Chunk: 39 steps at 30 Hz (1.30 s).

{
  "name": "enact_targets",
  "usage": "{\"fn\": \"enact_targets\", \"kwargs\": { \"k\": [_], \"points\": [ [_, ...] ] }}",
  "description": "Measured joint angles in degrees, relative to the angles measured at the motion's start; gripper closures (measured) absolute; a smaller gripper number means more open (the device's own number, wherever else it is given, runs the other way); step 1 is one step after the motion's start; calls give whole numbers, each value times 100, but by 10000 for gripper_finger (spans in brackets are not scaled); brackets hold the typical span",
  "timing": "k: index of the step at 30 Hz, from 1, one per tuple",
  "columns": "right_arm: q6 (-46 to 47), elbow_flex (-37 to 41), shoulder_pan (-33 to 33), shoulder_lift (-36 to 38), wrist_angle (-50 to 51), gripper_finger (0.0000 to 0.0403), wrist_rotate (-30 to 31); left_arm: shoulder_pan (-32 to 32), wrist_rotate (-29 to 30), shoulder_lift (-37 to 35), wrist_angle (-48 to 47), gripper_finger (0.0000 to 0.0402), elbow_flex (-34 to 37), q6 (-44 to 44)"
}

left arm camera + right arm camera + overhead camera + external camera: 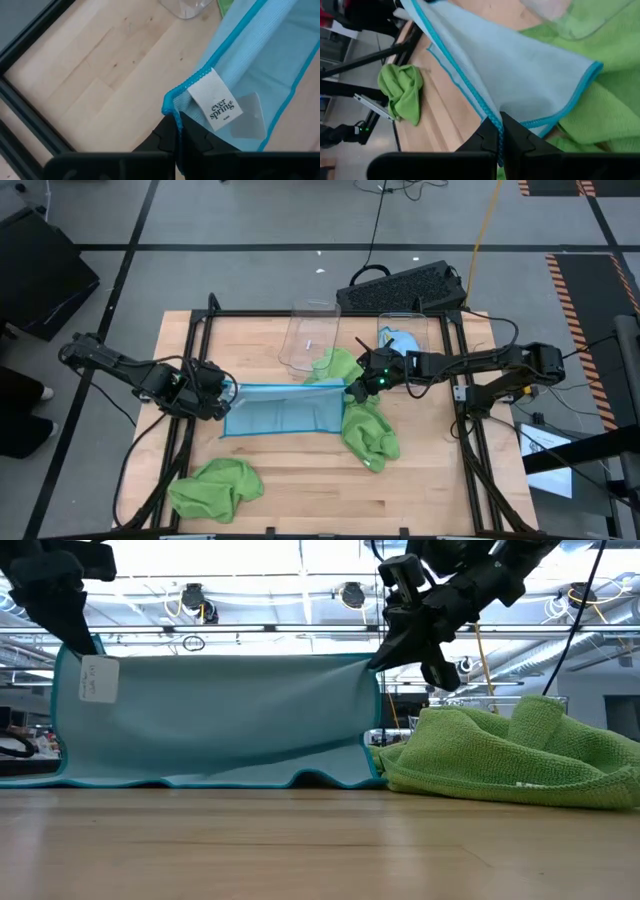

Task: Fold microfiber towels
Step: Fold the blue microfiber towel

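Nearest the front edge of the worktop (300,500), one crumpled green towel (215,487) lies unfolded near the left corner; a second green towel (368,435) lies bunched right of centre, also unfolded. Mid-worktop, the light blue towel (283,409) hangs stretched between both arms, its lower hem touching the wood; the left gripper (222,393) has its fingers closed on the corner bearing the white label (216,106); the right gripper (352,388) has its fingers closed on the opposite upper corner. Farther back, a third green towel (336,365) lies at the mouth of a clear bin (305,340); a second clear bin (403,335) holds another blue cloth (402,340).

Progress assessment: early stage; no folded towel is visible; the blue towel is spread but not yet creased; the remaining towels await handling.
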<state>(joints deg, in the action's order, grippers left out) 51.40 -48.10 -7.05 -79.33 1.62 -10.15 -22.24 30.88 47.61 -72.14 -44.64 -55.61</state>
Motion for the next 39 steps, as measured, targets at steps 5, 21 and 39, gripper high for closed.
{"fn": "enact_targets", "kwargs": {
  "k": [5,21,39],
  "points": [
    [30,217,4,0,-71,403,2,0,-94,0,242,396,487,21],
    [733,361,250,-7,-641,403,161,-98,-545,-6,181,392,463,264],
    [936,670,749,-9,-1071,403,585,-107,-1017,0,220,395,489,113]
  ]
}}
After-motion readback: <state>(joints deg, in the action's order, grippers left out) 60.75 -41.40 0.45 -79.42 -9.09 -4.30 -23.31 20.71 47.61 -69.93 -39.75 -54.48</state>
